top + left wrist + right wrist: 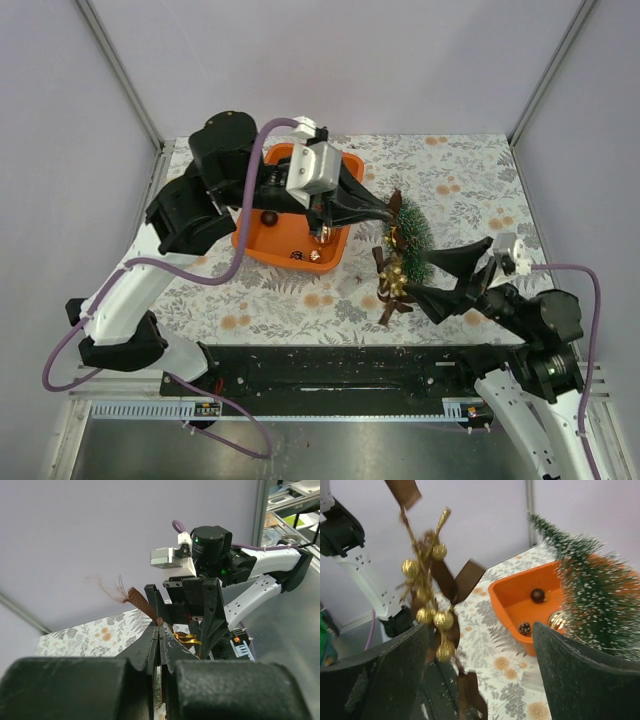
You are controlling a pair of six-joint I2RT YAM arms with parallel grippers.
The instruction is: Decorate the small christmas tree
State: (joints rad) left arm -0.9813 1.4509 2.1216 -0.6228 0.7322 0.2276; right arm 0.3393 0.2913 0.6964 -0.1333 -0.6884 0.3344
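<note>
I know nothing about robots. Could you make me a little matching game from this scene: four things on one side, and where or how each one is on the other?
1. left hand
2. right hand
3. small dark round bauble
4. frosted green bottle-brush tree

a. wide open
b. inside the orange plastic tub
c. beside the orange tub
d. shut on the gold-ball garland with brown ribbons

Pairs: 1-d, 2-a, 3-b, 4-c.

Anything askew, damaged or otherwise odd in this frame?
Yes. The small christmas tree stands beside the orange tub. The gold-bauble garland dangles from the shut left gripper, apart from the tree, and its brown ribbon end looks frayed.
</note>
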